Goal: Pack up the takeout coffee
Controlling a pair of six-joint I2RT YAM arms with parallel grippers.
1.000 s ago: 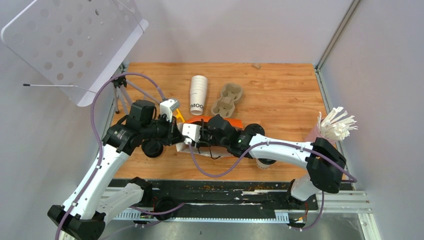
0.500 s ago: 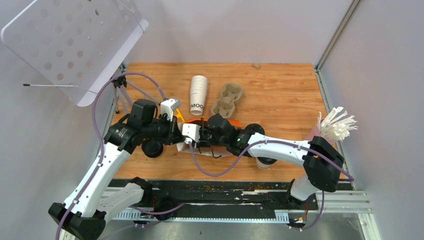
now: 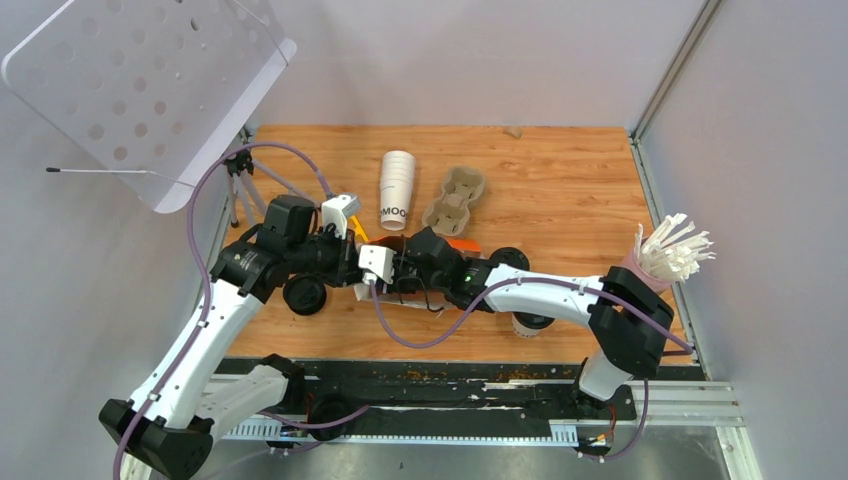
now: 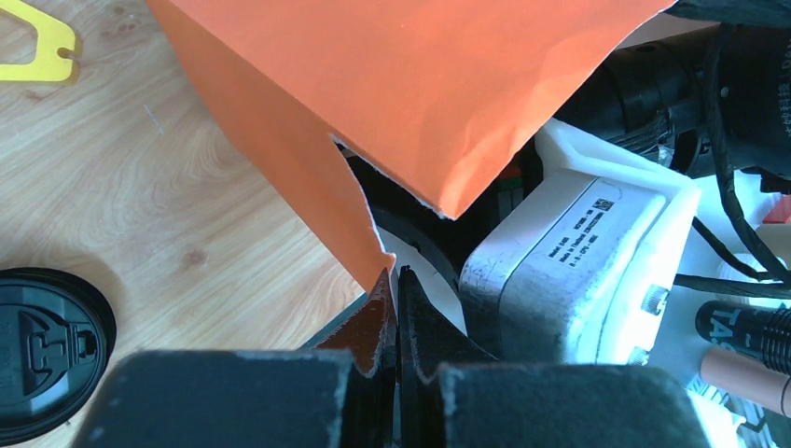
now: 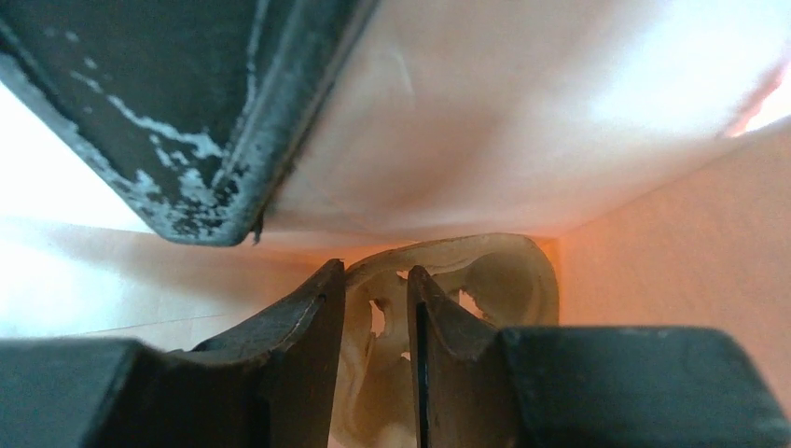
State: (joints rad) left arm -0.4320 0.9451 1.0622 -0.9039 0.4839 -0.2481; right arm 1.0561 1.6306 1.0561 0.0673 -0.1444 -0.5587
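Left gripper: jaws pressed together on the torn rim of the orange paper bag, pinching one lip so that the mouth is held apart. Right gripper: reaches inside the bag, fingers part open, short of the beige moulded-pulp cup carrier, which sits against the pale lining.

Step in hand, as judged: seating the carrier in the bag; the drink itself is not yet packed. The next move calls for the right fingers to back out of the mouth without dragging the paper. The right arm must then swing back along its own line to reach the cup.

The takeout coffee, a white paper cup with a round black plastic lid, is outside the bag. It is largely hidden under the right forearm, to the right of both grippers and well apart from them; whether it stands or lies on its side cannot be told.

A loose black plastic lid rests on the wooden table just left of the left gripper.
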